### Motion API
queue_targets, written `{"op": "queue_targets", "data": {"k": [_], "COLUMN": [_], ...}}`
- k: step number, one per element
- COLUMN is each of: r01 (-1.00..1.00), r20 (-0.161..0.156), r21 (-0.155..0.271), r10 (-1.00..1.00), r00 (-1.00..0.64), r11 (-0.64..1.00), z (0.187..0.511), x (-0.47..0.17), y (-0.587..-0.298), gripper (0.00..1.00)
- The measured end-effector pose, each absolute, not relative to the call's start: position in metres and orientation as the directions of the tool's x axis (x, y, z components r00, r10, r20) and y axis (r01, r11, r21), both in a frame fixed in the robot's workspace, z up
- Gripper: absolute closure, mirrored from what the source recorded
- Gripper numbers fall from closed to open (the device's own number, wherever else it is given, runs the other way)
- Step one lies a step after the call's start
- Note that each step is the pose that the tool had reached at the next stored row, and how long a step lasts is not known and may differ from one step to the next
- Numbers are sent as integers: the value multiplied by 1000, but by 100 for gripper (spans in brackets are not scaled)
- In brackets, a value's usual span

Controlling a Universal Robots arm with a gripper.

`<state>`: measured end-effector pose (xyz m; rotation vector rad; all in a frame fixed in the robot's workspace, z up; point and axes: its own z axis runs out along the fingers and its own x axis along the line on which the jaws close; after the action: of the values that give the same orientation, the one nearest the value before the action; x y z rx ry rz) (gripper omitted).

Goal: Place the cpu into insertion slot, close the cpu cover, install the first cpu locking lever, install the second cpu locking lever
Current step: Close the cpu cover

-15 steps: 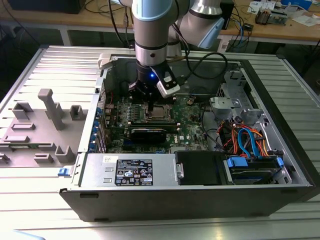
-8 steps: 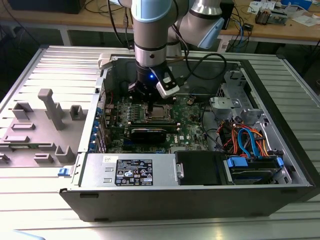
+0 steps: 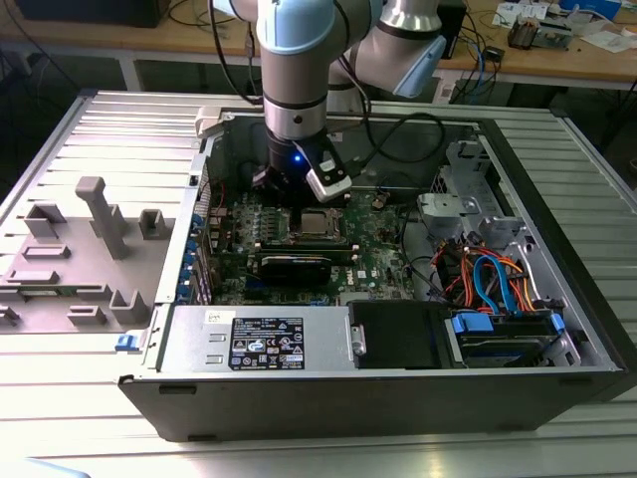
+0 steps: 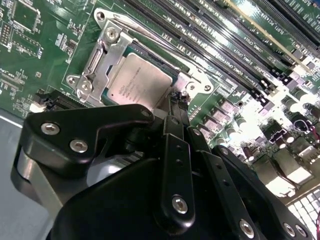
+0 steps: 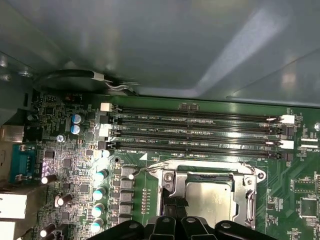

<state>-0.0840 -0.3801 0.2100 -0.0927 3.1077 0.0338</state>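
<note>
Though the open computer case [image 3: 398, 393] and green motherboard [image 3: 383, 269] dominate the exterior view, your work sits at the insertion slot [image 4: 196, 84]. The cpu cover [image 4: 106, 46] lies flat over it and the cpu [image 4: 136, 80] is seated inside, so those two steps look done. You can't judge whether the thin wire lever [image 5: 150, 167] is latched. The second wrist view adds what the exterior view hides: the gripper [image 4: 175, 106], jaws drawn together on nothing visible, tip at the slot's edge.
</note>
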Motion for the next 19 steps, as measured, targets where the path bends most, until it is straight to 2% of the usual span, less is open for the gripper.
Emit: {"op": "queue_targets", "data": {"k": [19], "r01": [-60], "r20": [-34], "r21": [20], "r10": [-59], "r00": [-998], "r11": [998], "z": [205], "x": [-85], "y": [-380], "gripper": [89]}}
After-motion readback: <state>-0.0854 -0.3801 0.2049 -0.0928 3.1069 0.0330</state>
